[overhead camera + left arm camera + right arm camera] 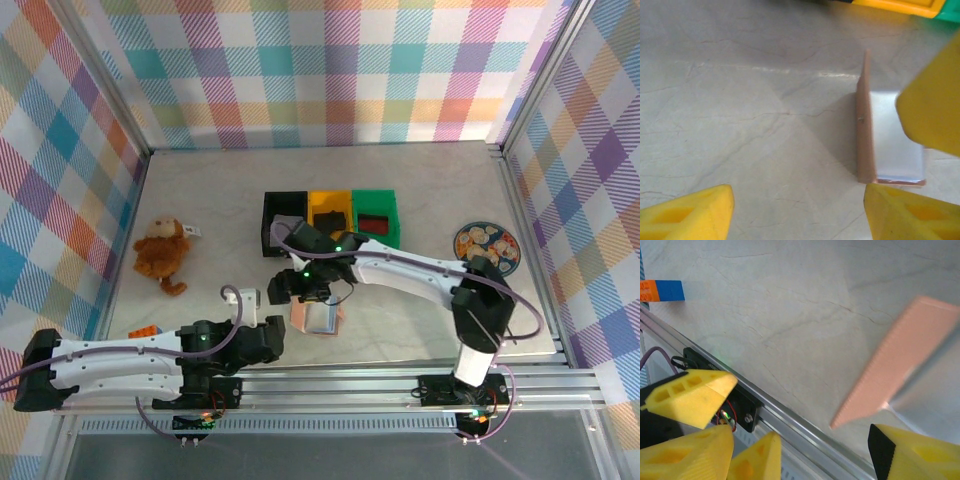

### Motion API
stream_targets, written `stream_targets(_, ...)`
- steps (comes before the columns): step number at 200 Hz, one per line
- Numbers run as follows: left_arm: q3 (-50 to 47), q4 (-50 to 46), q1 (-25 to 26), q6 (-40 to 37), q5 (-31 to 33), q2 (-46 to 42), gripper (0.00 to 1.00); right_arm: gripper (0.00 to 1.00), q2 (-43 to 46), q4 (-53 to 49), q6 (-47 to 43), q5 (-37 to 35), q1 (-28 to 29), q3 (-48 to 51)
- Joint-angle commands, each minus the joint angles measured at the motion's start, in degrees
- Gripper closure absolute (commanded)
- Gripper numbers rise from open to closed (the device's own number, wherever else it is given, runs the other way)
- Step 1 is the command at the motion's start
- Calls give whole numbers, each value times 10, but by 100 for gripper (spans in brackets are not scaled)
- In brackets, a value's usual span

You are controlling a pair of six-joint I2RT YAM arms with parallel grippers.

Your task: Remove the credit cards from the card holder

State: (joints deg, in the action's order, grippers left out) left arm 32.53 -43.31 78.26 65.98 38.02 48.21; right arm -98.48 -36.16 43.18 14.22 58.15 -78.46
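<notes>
left gripper (799,192) and right gripper (802,440) both stand spread wide, pinching nothing, close by the half-open card holder (890,145).

Left arm (120,365) lying low along the near edge, reaching toward 3 o'clock, left gripper (274,336) with jaws spread wide, right arm (478,310) bent at the elbow, forearm stretching toward 9 o'clock, right gripper (300,290) pointing down, jaws apart, just at 1 o'clock of the left gripper.
</notes>
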Motion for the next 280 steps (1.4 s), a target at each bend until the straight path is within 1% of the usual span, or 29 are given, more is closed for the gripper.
stream_targets(1, 37, -6, 4, -33, 9, 19, 29, 29, 60, -22, 2, -29, -16, 45)
stream_targets(31, 73, 11, 3, -69, 4, 52, 26, 34, 111, -3, 14, -40, -27, 122)
stream_targets(48, 94, 15, -3, -88, -5, 90, 25, 37, 122, 20, 24, -34, -27, 154)
stream_targets(57, 105, 16, -10, -100, -15, 113, 24, 40, 125, 27, 31, -33, -28, 168)
stream_targets(72, 126, 13, -20, -114, -29, 148, 24, 43, 128, 38, 40, -41, -27, 186)
stream_targets(84, 137, 14, -29, -121, -41, 167, 24, 48, 131, 53, 49, -42, -27, 201)
stream_targets(119, 143, 44, -64, -138, -84, 200, 24, 52, 137, 84, 74, -51, -28, 234)
stream_targets(159, 164, 26, -84, -135, -89, 265, 24, 58, 131, 92, 94, -62, -28, 246)
stream_targets(191, 176, 10, -102, -130, -91, 299, 24, 59, 131, 108, 111, -62, -27, 260)
stream_targets(219, 167, 4, -127, -129, -112, 317, 24, 59, 134, 126, 124, -55, -27, 268)
stream_targets(280, 125, 5, -156, -109, -129, 320, 26, 62, 123, 140, 143, -65, -18, 273)
